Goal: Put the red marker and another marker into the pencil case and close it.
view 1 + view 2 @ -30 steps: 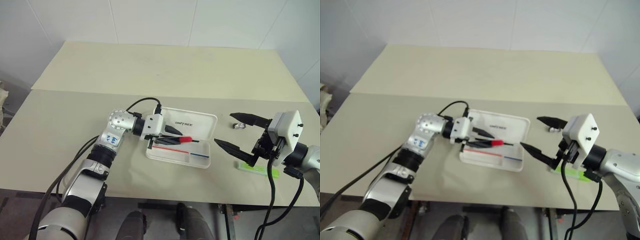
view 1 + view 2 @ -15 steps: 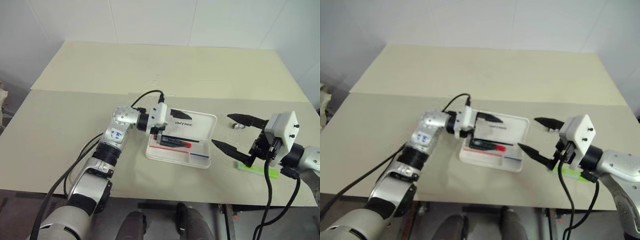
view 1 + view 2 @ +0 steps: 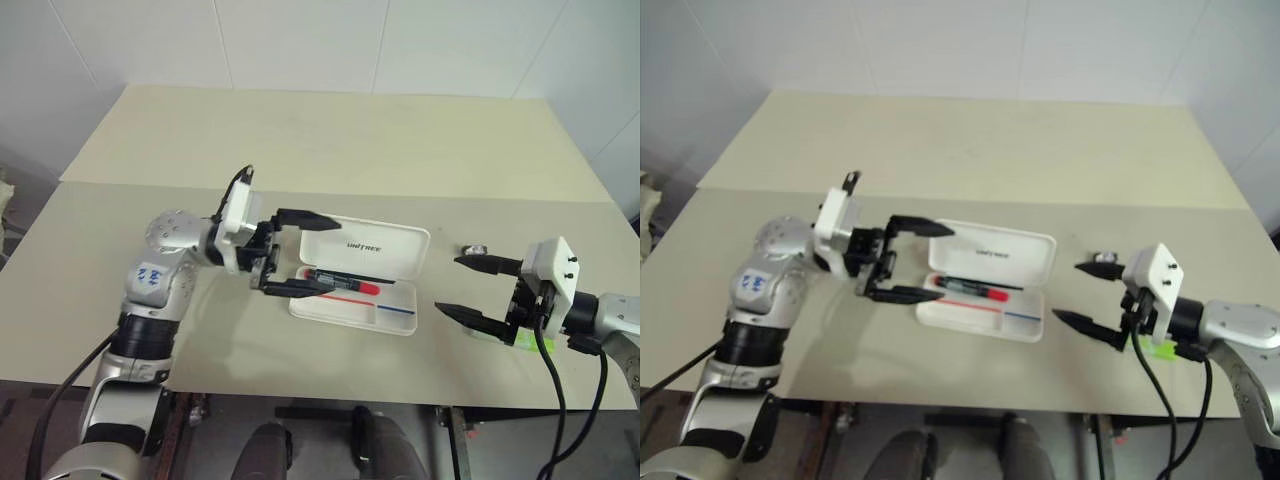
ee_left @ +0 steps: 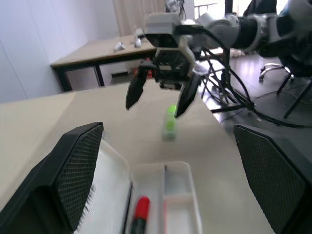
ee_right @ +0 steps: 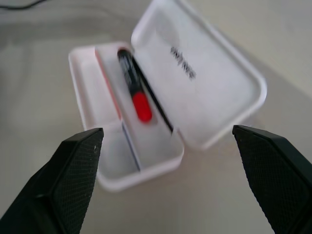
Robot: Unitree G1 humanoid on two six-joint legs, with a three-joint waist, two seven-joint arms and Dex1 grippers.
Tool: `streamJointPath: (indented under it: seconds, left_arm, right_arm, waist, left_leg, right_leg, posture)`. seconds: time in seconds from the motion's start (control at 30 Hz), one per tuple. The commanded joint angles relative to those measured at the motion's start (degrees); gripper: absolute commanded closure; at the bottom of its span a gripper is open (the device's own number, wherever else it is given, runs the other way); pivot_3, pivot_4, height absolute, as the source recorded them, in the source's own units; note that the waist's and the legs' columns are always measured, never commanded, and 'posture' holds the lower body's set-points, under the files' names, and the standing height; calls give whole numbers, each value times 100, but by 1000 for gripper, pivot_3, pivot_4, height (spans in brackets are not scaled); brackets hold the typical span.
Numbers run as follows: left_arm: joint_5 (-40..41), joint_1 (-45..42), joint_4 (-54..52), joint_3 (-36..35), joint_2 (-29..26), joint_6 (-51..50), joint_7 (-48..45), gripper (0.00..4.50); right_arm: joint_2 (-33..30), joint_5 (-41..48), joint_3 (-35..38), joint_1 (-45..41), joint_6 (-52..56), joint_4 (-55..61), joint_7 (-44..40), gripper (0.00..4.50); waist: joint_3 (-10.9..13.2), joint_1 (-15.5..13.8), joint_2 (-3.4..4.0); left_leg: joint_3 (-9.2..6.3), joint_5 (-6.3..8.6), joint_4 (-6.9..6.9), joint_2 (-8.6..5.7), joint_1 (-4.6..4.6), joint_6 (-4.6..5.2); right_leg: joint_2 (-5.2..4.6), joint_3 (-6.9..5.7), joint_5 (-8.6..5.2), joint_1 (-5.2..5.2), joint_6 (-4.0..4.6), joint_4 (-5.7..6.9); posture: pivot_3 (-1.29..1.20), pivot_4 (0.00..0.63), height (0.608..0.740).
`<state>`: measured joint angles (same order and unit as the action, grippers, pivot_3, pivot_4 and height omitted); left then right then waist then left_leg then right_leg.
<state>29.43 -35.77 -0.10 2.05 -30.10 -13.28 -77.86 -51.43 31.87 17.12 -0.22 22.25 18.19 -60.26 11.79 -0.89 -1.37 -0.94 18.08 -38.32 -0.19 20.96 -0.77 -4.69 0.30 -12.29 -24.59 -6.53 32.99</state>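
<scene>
Here the white pencil case (image 3: pixel 358 275) lies open near the middle of the beige surface (image 3: pixel 320 150), its hinged lid (image 3: pixel 375 243) folded back flat on the far side with small dark lettering on the inside face. The tray (image 3: pixel 385 312) on the near side has a red and blue stripe along its floor and a short divider toward its right end. The red marker (image 3: pixel 340 282) lies inside the tray, along the edge next to the lid hinge, black barrel toward the robot's left and red cap toward the right; a thin black stick-like thing lies between it and the hinge, and the rest of the tray holds nothing else that can be made out. The left end effector (image 3: pixel 295 252) hangs at the left end of the case, pointing across toward the right, its two black fingers spread wide and holding nothing; one finger reaches over the lid's left corner and the other over the tray's left corner, and whether either touches the case cannot be told. The right end effector (image 3: pixel 462 288) sits to the right of the case, apart from it and pointing toward it, its fingers likewise spread wide and empty. The green marker (image 4: pixel 169 122) lies on the surface outside the case, under the right end effector near its wrist. A small shiny object (image 3: pixel 473 247) rests on the surface just beyond the right end effector's far finger.
</scene>
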Motion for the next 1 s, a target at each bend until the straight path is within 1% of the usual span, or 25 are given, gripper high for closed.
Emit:
streamJointPath:
  seconds: [0.03,0.2,0.27,0.33,0.43,0.57,0.7,0.83,1.0]
  left_arm:
    - [196,320,-443,-243,-391,63,-283,14]
    - [192,623,-529,-414,-714,199,-411,14]
    - [212,689,-564,-454,-740,201,-355,14]
    - [200,754,-627,-453,-729,219,-317,14]
    - [243,879,-825,-453,-683,143,-178,14]
    - [310,1064,-1027,-466,-666,50,-12,14]
    - [283,1079,-953,-429,-686,94,-8,14]
    - [276,986,-893,-396,-689,81,-28,14]
    - [255,859,-790,-438,-763,99,-74,14]
  right_arm:
    - [-285,-304,209,176,-448,-715,-459,0]
    - [-703,-741,143,377,-917,-1448,-991,0]
    - [-768,-705,164,295,-881,-1551,-1100,0]
    - [-874,-859,109,292,-953,-1685,-1154,0]
    - [-893,-1015,81,364,-755,-1559,-969,0]
    - [-727,-755,303,673,-487,-986,-918,0]
    - [-724,-888,265,947,-605,-957,-961,0]
    - [-719,-1036,128,897,-887,-1360,-1031,0]
    - [-776,-1282,-119,373,-1385,-2475,-1251,0]
  waist:
    - [0,2,0]
    - [0,-29,1]
    - [0,-27,1]
    - [0,-15,1]
    - [0,-4,1]
    - [0,-8,1]
    - [0,-16,1]
    - [0,-15,1]
    - [0,20,1]
  left_leg:
    - [1,0,1,0,1,0]
    - [4,0,-1,0,-1,0]
    - [9,0,-3,1,-6,0]
    - [10,0,-4,3,-10,-1]
    - [13,-2,-4,4,-14,-3]
    - [12,-2,-2,5,-17,-4]
    - [16,-2,-4,4,-27,-4]
    - [28,-2,-4,4,-32,-5]
    - [37,-3,-7,5,-38,-5]
  right_leg:
    - [0,1,0,-1,0,-1]
    - [0,2,-1,-1,1,-4]
    - [0,6,-2,0,4,-2]
    - [2,6,-5,2,8,-2]
    - [2,7,-6,2,10,3]
    - [2,10,-6,1,11,10]
    - [2,12,-6,10,11,12]
    - [2,19,-7,13,13,4]
    - [2,23,-8,16,14,5]
  posture:
    - [0,150,740]
    - [0,150,740]
    - [0,150,740]
    - [0,150,740]
    - [0,150,740]
    - [0,150,740]
    - [0,150,740]
    - [0,150,740]
    - [0,150,740]
